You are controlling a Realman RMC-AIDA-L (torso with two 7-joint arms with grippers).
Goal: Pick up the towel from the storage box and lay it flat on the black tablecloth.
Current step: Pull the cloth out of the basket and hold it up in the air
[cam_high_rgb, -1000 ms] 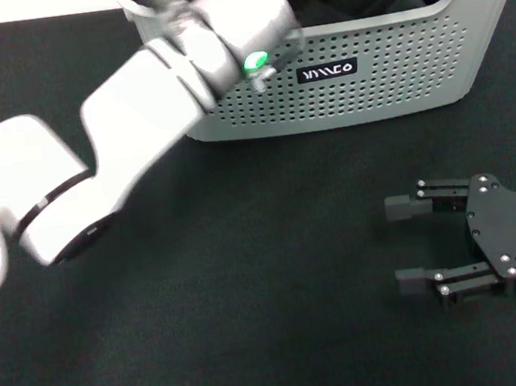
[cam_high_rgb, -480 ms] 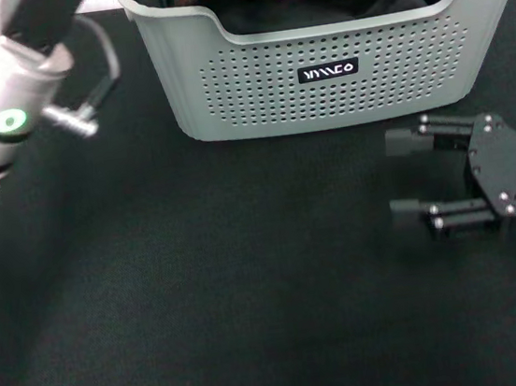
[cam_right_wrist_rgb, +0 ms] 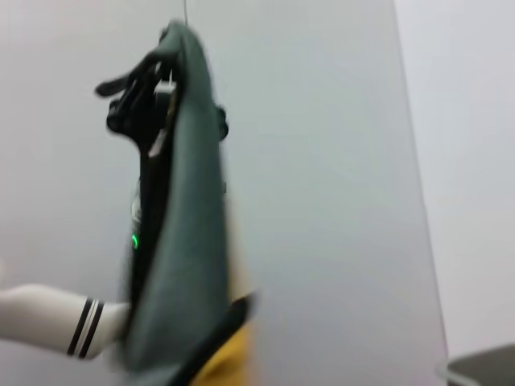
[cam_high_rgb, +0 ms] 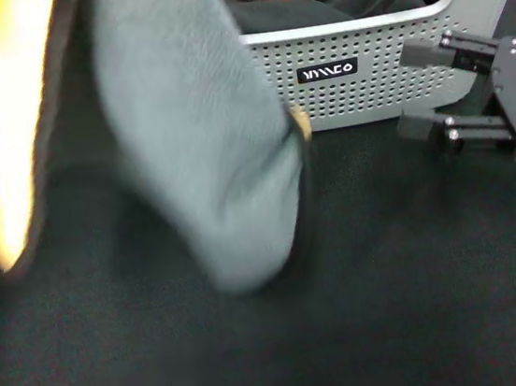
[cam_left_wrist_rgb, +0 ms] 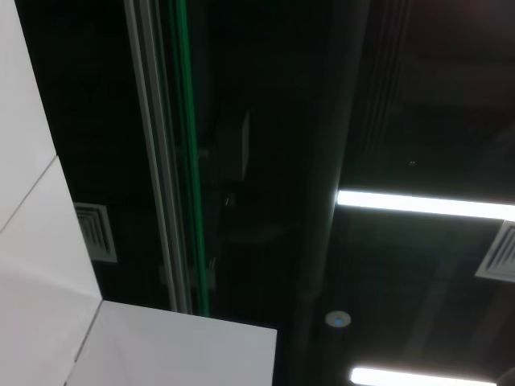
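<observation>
The towel (cam_right_wrist_rgb: 181, 241) is seen clenched in the left pincer (cam_right_wrist_rgb: 149, 88), hanging clear above the black tablecloth (cam_high_rgb: 395, 308). Its black hem falls just before the storage box (cam_high_rgb: 385, 78). The right pincer (cam_high_rgb: 458, 93) is held spread beside the box front. Bare tabletop is left below.

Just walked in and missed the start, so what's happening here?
The left gripper holds a fleecy grey-teal towel with a yellow back in the air, hanging in front of the light grey perforated plastic storage box and over the black tablecloth. It is not laid flat yet. The right gripper hovers open beside the box front.
</observation>
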